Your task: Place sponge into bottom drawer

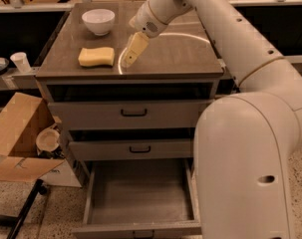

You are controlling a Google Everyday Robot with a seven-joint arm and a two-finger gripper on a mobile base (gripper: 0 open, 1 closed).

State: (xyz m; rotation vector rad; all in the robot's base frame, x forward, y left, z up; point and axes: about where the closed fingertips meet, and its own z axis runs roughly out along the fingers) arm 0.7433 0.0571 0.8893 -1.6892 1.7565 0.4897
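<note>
Pale-yellow sponge [96, 56] lies beside the gripper [126, 62], jaws open empty, white bowl [98, 21] behind, bottom drawer [140, 195] open below.

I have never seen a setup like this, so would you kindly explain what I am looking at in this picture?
There is one view, looking down on a cabinet; where the camera is mounted is not known. The big white shape is the robot's single arm, reaching over the cabinet top. Its claw hangs just right of the pale-yellow sponge, which lies free, not held. A white bowl sits behind the sponge. Below, the bottom drawer stands pulled open and empty.
</note>
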